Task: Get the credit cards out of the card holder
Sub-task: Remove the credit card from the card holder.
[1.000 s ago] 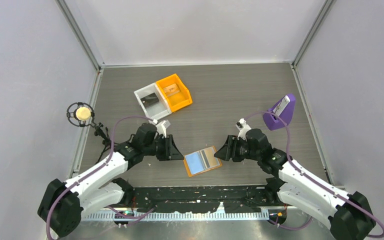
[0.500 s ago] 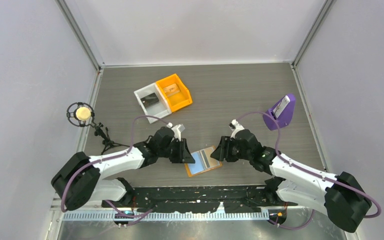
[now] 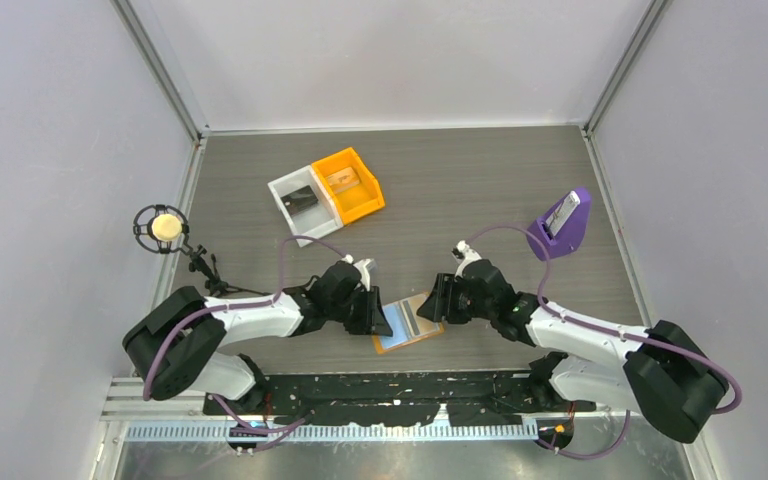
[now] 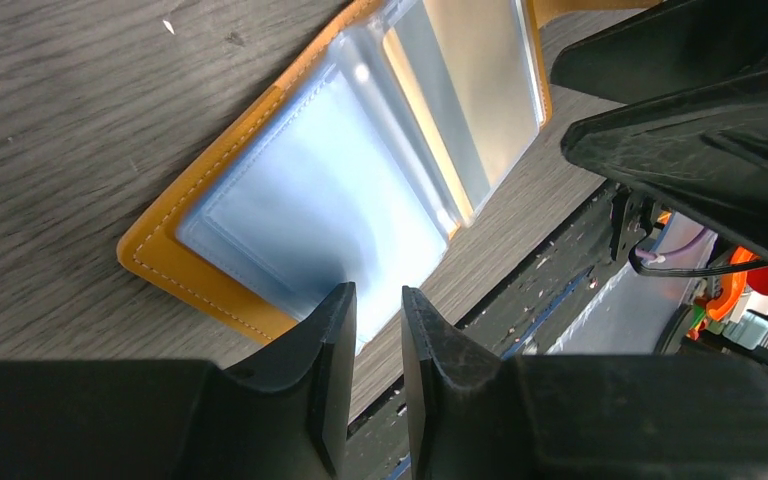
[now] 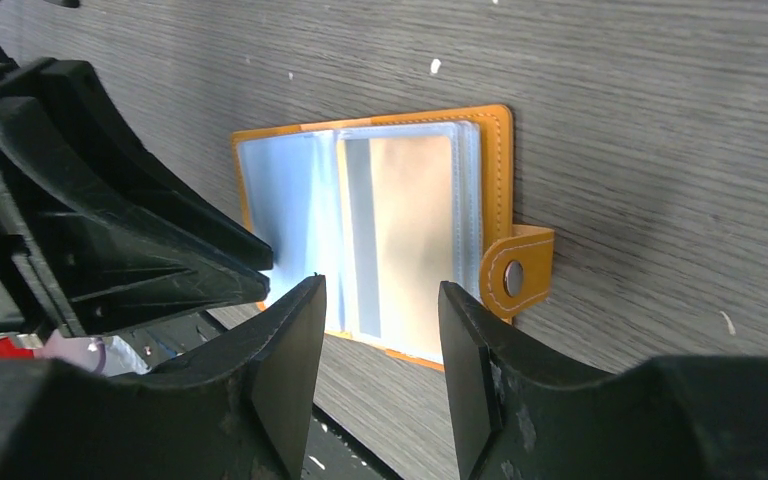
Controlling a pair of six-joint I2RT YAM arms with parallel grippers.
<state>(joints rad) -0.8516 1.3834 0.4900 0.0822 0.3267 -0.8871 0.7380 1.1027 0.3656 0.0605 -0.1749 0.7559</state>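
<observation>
Card holder (image 3: 410, 328) lies open, orange-edged, pale blue inside; left fingers (image 4: 325, 370) barely parted, seemingly empty; right fingers (image 5: 285, 370) wider, empty.

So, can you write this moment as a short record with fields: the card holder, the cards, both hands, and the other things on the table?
card holder: lying open and flat
cards: tan card inside a clear pocket, on the snap-tab side
left hand: narrowly open, tips at the edge of the holder's blue pocket, contact unclear
right hand: open, by the holder's tab side, holding nothing
far side: white bin, orange bin, purple stand
</observation>
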